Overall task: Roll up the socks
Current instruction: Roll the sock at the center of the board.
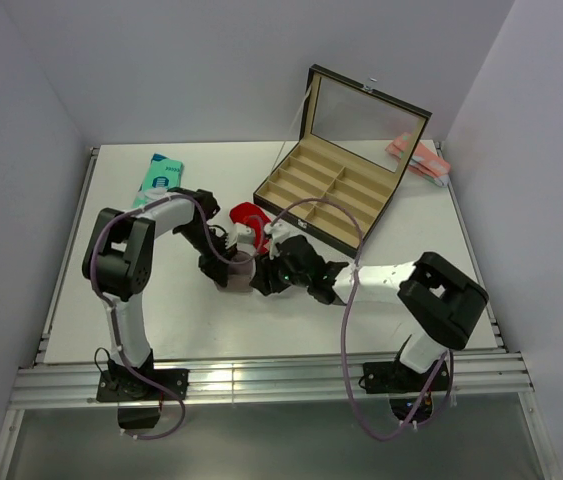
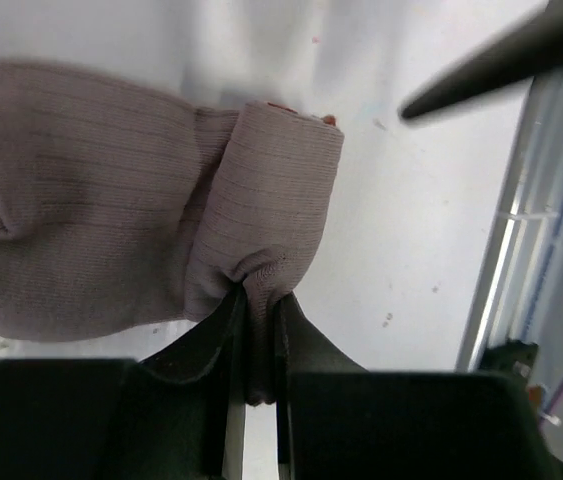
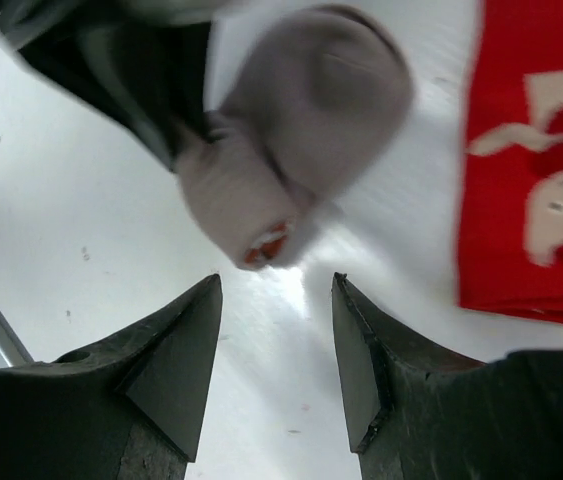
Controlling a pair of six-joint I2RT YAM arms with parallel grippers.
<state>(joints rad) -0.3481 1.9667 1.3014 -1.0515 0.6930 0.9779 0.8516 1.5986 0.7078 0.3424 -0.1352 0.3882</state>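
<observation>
One bright red sock [image 1: 249,218] with a white emblem lies flat mid-table; the right wrist view shows it at the right edge [image 3: 531,150]. My left gripper [image 2: 258,290] is shut on the end of a pale pink ribbed fabric bundle [image 2: 271,190], partly rolled, with a speck of red and white at its tip. In the top view that bundle [image 1: 239,272] sits between both grippers. My right gripper [image 3: 276,285] is open, its fingers just short of the bundle's [image 3: 291,150] tip and holding nothing. A blurred dark finger [image 2: 501,60] of it crosses the left wrist view.
An open compartment box [image 1: 341,190] with a raised lid stands at the back right, close to the red sock. A teal sock [image 1: 159,175] lies at the back left. A pink packet [image 1: 419,158] rests by the right wall. The table's metal rail [image 2: 506,250] runs nearby.
</observation>
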